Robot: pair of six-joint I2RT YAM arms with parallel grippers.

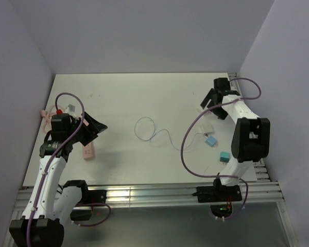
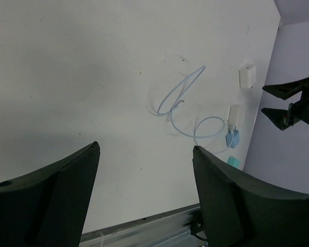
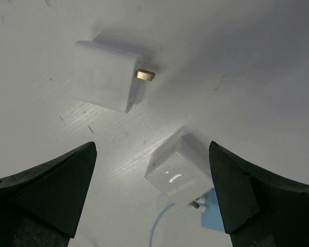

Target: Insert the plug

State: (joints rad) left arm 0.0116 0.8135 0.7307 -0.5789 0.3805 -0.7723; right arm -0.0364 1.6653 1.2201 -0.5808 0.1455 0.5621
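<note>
Hovering low over the far right of the counter (image 1: pixel 144 92), the right jaws are recorded wide apart and empty. Below them lie a white cube (image 3: pixel 105 77) with a brass prong (image 3: pixel 145 75) and, near it, a white block (image 3: pixel 177 172) from which a thin wire (image 2: pixel 208 137) leads off. The left jaws are likewise apart and empty, raised beside the pink socket strip (image 1: pixel 88 150) at the left of the counter.

The plug (image 2: pixel 182 102) is taken to be the white cube with the brass prong. It lies loose at the far right of the counter, below the right jaws and well apart from the strip.

Risks, as judged from here:
- The wrong item could be picked. The right jaws are placed over both the plug and the white block, so a closure here could seize the block instead.
- The plug fills a good part of the gap between the jaws. It could be pinched off-centre and twisted out of line.
- If the block is lifted or dragged, the wire would be pulled and the loop shifted. The plug could be flicked out of position.
- The blue block (image 1: pixel 212 140), just beside the white block, could be knocked during a descent.
- Which opening is meant to receive the plug cannot be told from these views.
</note>
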